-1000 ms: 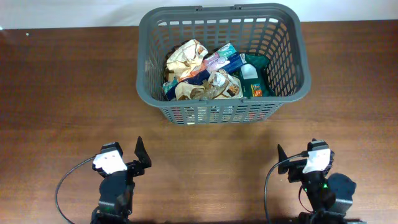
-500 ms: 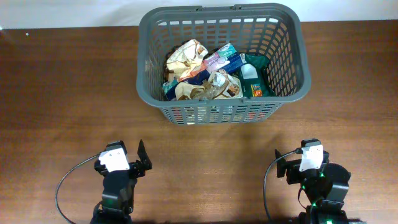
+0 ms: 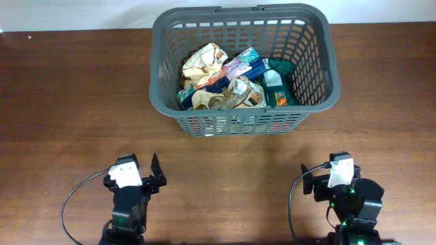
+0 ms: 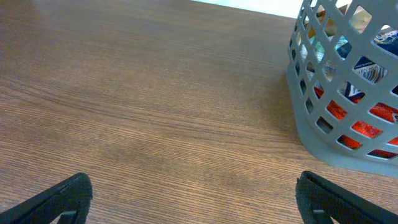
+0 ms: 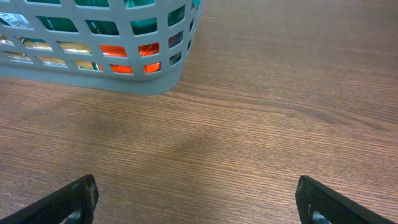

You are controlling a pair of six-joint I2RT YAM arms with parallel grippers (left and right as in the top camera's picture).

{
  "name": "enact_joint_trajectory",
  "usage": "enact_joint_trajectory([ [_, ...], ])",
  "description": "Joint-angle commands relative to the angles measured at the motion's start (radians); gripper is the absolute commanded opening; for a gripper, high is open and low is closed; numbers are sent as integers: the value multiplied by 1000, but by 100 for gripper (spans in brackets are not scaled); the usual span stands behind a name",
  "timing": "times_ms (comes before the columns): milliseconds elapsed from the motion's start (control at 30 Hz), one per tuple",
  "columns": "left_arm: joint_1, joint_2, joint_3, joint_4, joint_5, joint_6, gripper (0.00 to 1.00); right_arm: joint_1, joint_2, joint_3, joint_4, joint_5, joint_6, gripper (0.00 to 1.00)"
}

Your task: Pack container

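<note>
Inside container (image 3: pixel 314 56): crumpled food packets (image 3: pixel 229 80), heaped.

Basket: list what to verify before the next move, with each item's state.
1. Basket upright on the table: ok.
2. Food packets all inside, none over the rim: ok.
3. Left gripper open, empty: ok.
4. Right gripper open, empty: ok.
5. Both grippers apart from the basket: ok.
6. Pile settled and stable: ok.
</note>
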Motion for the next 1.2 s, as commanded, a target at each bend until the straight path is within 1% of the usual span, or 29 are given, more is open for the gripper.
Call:
enact_joint_trajectory([
  [0, 3, 2, -17, 0, -10, 20, 99, 6, 3, -8, 2, 13, -7, 99],
  [733, 4, 2, -17, 0, -10, 20, 99, 6, 0, -8, 2, 13, -7, 99],
  [900, 9, -26, -17, 0, -10, 20, 99, 5, -8, -8, 2, 13, -7, 99],
  [1000, 58, -71, -17, 1, -10, 20, 99, 5, -30, -8, 2, 13, -7, 99],
  [1167, 184, -155, -17, 1, -10, 20, 99, 5, -116, -8, 2, 13, -7, 99],
])
